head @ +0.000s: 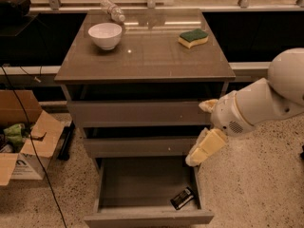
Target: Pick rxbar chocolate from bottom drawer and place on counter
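Camera view takes in the gripper [196,133] at the right front corner of the drawer cabinet, level with the two upper drawers and carried by a bulky white arm [266,99] that reaches in from the right. Its two pale yellow fingers [207,146] are spread wide, one up by the top drawer [137,113] and the other slanting down across the right end of the middle drawer [137,146]; nothing is between them, so the gripper is holding nothing.

Directly below the gripper, the bottom drawer [142,218] stands pulled out, its grey floor in plain sight. The rxbar chocolate [182,198] lies flat on that floor, below the lower finger and a touch to its left, in the drawer's front right corner. It sits at a slant, near the right wall and the front wall, and well apart from the gripper.

Above the gripper and to its left, the counter [142,61] overhangs the cabinet. On it a green-and-yellow sponge [193,37] sits almost straight above the gripper, near the back right corner. A white bowl [105,35] stands farther left, and a clear plastic bottle [112,10] lies behind the bowl at the back edge.

Far left of the gripper, on the speckled floor, an open cardboard box [28,137] stands with a black cable [29,132] trailing over it
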Controlling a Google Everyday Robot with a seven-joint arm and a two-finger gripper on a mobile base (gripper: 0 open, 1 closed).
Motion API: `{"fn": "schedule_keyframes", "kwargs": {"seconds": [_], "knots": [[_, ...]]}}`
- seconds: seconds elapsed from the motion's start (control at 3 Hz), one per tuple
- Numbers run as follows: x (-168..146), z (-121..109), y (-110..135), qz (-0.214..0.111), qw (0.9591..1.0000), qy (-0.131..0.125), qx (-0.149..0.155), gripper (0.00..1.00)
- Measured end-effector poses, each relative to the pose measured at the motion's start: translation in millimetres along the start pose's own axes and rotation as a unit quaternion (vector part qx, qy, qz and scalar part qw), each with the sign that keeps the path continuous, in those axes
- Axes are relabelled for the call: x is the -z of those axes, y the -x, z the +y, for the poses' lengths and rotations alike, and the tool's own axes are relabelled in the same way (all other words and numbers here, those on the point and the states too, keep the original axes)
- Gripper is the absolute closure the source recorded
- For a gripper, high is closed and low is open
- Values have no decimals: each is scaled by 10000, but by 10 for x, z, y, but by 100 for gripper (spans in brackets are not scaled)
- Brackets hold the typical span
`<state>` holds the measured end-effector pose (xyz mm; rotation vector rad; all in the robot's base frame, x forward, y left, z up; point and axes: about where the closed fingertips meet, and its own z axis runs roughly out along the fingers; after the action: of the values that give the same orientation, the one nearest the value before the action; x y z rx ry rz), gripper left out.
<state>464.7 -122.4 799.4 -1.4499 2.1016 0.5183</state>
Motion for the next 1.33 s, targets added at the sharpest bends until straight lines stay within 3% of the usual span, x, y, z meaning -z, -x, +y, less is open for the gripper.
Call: {"fn": "schedule_keyframes", "kwargs": {"seconds": [0.33, 0.67, 1.0, 1.33], "knots": [[-303, 54, -129, -328, 9985, 243, -361, 0], [-700, 117, -380, -791, 9925, 524, -768, 0], [-1206, 162, -704, -1169, 9833, 924, -1049, 0], [-1382, 191, -820, -1232, 9794, 1097, -1162, 0]]}}
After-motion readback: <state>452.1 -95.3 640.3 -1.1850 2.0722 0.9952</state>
